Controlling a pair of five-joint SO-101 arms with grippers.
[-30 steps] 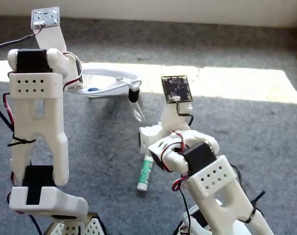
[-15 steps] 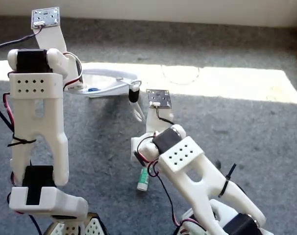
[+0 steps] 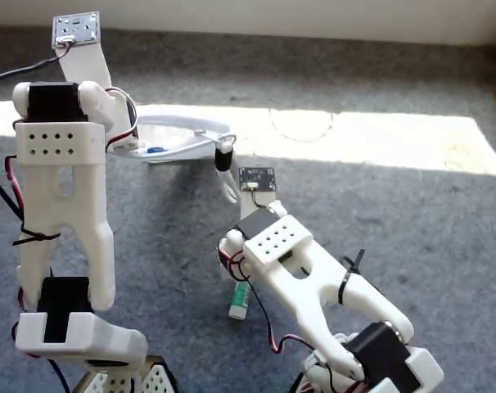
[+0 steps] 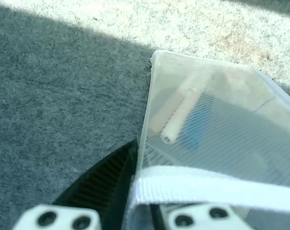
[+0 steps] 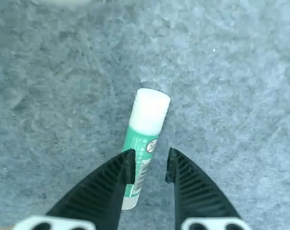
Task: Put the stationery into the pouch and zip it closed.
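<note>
Two fingers of the right gripper (image 5: 150, 165) are held slightly apart just above the glue stick (image 5: 144, 139), which is laid flat on the grey carpet (image 5: 240, 72), well apart from the pouch (image 4: 207, 124). The pouch's edge is clamped by the left gripper (image 4: 135, 158); a white stick (image 4: 181, 117) is seen inside.

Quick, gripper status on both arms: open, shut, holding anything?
Left gripper: shut on the edge of the pouch.
Right gripper: open, fingertips low over the glue stick, not gripping it.
</note>
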